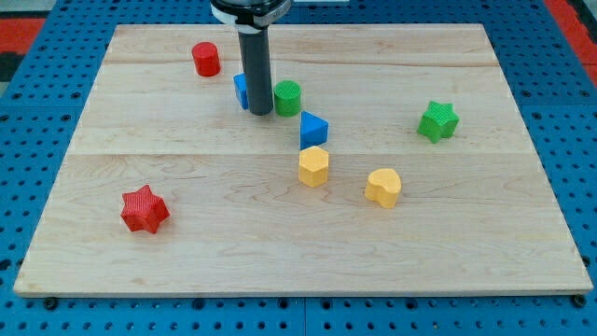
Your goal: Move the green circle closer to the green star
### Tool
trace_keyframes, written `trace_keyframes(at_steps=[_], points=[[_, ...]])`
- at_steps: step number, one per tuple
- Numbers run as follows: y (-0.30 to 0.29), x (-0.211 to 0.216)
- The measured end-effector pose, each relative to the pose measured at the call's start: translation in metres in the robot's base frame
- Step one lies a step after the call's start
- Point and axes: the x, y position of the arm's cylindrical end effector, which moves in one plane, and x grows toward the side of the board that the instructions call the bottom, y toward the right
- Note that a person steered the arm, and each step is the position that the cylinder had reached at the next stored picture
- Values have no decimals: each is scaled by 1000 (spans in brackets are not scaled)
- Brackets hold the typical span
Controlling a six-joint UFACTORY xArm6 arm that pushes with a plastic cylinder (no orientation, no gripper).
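The green circle (pixel 288 97) is a short green cylinder on the wooden board, at upper middle. The green star (pixel 437 121) lies well to the view's right of it, slightly lower. My tip (pixel 260 113) is at the end of the dark rod, just left of the green circle and close to touching it. A blue block (pixel 242 91) sits directly behind the rod on its left, partly hidden by it.
A blue triangle-like block (pixel 312 128) lies just below right of the green circle, with a yellow hexagon-like block (pixel 313 166) under it. A yellow heart (pixel 382 187), a red cylinder (pixel 206 59) and a red star (pixel 144 209) also lie on the board (pixel 466 243).
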Motion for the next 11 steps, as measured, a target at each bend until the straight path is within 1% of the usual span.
trace_keyframes(at_steps=[1,2,3,4,5,6,7,8,9,10,11], points=[[59,-1],[103,-1],[105,-1],[51,-2],[84,-39],[136,-41],[174,-7],[158,-17],[153,-50],[215,-49],[210,-36]])
